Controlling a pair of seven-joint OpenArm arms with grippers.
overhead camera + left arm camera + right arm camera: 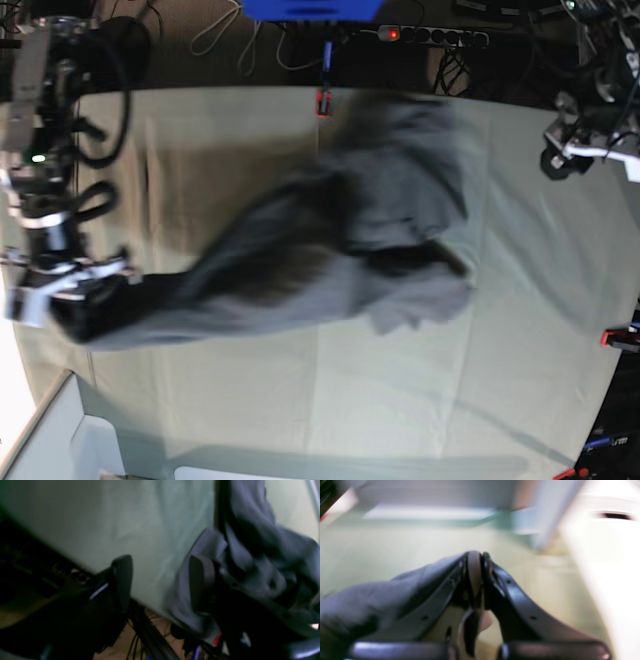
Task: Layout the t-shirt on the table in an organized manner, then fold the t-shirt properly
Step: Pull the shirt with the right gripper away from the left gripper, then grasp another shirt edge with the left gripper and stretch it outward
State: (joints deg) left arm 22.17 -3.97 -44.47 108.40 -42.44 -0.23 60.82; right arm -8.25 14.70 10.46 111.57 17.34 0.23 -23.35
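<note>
From base and right wrist views: right hand [75, 290] apparently clenched on t-shirt [330, 250] corner; left hand [160, 580] released, wrist cam.

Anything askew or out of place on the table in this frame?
Yes: the t-shirt is not laid flat. It is bunched, blurred and stretched diagonally across the table toward the right gripper, which pinches one end.

We can read no text, label, brand, number or sign in any of the three views; motion blur smears the t-shirt [330, 250], and nothing legible stands on the surface [400, 400].
</note>
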